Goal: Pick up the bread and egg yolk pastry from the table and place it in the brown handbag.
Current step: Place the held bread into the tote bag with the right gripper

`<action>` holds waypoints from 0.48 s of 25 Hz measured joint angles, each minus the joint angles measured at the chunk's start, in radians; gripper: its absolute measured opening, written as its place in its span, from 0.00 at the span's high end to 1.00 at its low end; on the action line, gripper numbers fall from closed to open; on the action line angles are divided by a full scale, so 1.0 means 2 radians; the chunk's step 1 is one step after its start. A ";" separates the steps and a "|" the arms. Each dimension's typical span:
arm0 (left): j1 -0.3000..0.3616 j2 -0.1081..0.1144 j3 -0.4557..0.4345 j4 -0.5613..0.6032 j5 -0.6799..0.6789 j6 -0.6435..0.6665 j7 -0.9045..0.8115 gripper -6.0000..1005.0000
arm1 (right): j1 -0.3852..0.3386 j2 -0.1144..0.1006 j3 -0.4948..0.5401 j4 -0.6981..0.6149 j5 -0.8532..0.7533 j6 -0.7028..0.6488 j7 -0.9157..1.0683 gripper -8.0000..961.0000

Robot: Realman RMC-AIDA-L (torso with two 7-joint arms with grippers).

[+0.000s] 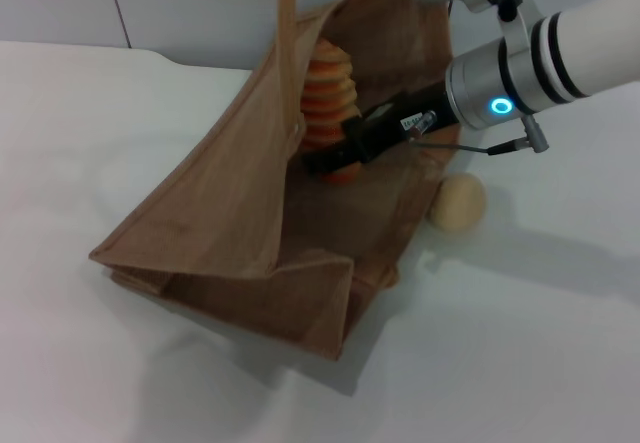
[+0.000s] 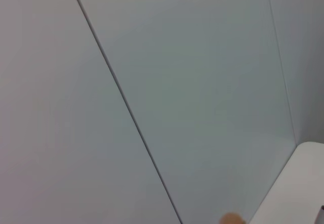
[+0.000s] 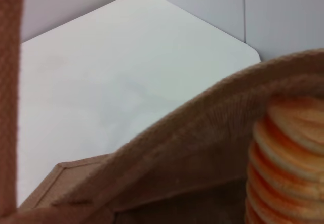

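The bread (image 1: pixel 327 98) is standing upright beside the right gripper (image 1: pixel 338 160) inside the brown handbag (image 1: pixel 230 223) mid-table, while the egg yolk pastry (image 1: pixel 458 202) is being left outside, toward the right edge.

Nothing readable anywhere. Small white label (image 1: pixel 413 120) on the right hand (image 1: pixel 340 158), near its wrist end, printed marks too tiny to make out. No lettering, brand or number on the brown handbag (image 1: pixel 215 203). Same on the bread (image 1: pixel 327 93), plain stripes only. Wrist views: no text either.
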 joint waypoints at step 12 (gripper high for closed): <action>0.012 0.000 -0.002 0.000 0.022 0.001 0.000 0.88 | -0.013 -0.002 -0.010 -0.006 0.003 0.033 -0.001 0.08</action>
